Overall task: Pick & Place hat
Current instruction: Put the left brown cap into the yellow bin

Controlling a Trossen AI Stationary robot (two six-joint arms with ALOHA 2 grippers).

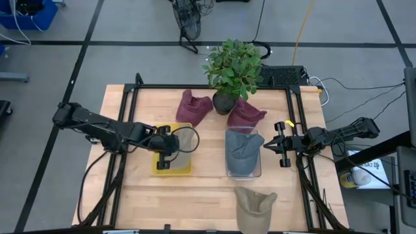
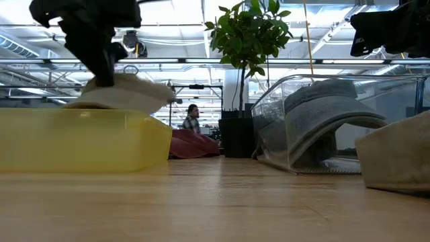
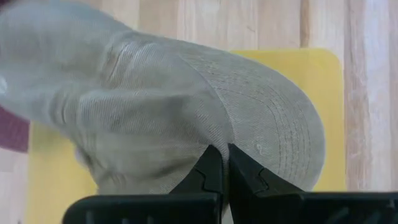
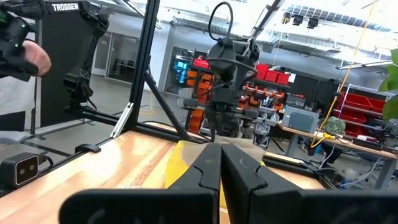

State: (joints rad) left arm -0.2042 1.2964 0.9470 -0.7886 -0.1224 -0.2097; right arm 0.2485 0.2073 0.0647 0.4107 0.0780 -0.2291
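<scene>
The wooden table (image 1: 162,201) carried a yellow bin (image 1: 184,168) at centre-left and a clear bin (image 1: 259,170) at centre-right, the latter already holding a grey cap (image 1: 243,151). The left gripper (image 1: 166,153) hung over the yellow bin, its fingers pinched shut on a pale grey hat (image 3: 186,118) that sat low over that bin, its edge at about rim height in the low view. The step in hand appeared to be the placing: the next move would call for lowering the hat fully inside the walls, parting the fingers, and lifting clear without dragging the fabric back out. The right gripper (image 1: 273,145) waited just beside the clear bin, closed and holding nothing. A potted plant (image 1: 233,68) stood at the table's far edge between two maroon hats (image 1: 194,107), and a tan hat (image 1: 255,205) lay near the front edge; none of these appeared to obstruct the release, though the bin's rim could snag the brim.
</scene>
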